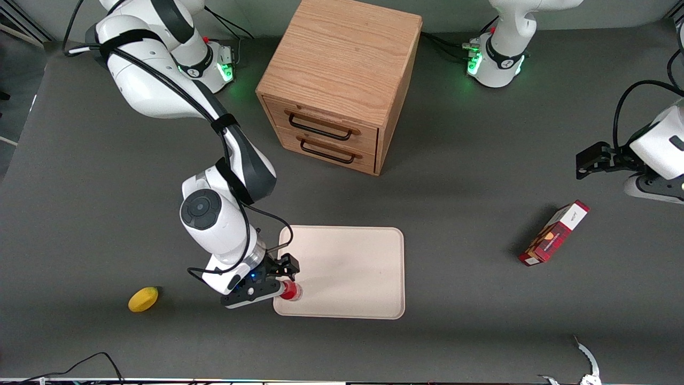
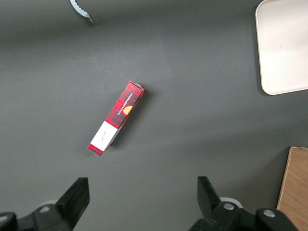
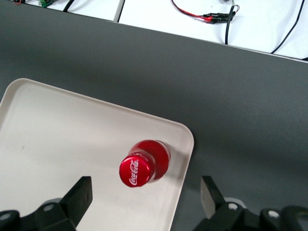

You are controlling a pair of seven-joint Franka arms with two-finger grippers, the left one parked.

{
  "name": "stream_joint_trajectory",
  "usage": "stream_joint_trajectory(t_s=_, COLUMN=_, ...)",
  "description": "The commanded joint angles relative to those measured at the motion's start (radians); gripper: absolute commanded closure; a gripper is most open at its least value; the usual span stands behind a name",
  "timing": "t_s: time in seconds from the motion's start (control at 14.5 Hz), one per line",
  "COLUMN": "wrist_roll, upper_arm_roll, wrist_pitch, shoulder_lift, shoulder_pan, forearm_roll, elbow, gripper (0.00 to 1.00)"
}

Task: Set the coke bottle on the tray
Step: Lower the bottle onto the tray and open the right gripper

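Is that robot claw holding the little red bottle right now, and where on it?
Nothing is held: the tool is open above the small red coke bottle, standing free on the cream tray.

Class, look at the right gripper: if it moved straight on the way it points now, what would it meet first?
The gripper points down with open jaws, above the tray's corner. Going straight on, it would likely meet the coke bottle standing upright there, its cap first; the exact height gap is unclear.
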Motion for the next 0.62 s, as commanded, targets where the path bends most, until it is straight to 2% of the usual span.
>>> stream_joint_trajectory(t_s=0.0, wrist_roll=-0.006, upper_arm_roll=-0.010, wrist_pitch=-0.009, shoulder_lift=-0.006, shoulder_pan=0.013, forearm_roll=-0.018, elbow=0.028, gripper=0.00)
stream_joint_trajectory(t_s=0.28, wrist_roll=-0.010, upper_arm_roll=0.000, wrist_pitch=-0.067, shoulder_lift=-0.085, shoulder_pan=-0.006, forearm_roll=-0.009, elbow=-0.030, gripper=0.00)
stream_joint_trajectory(t_s=0.55, wrist_roll=-0.009, upper_arm_roll=0.008, wrist_pitch=-0.251, shoulder_lift=-0.270, shoulder_pan=-0.051, forearm_roll=-0.001, elbow=-0.173, gripper=0.00)
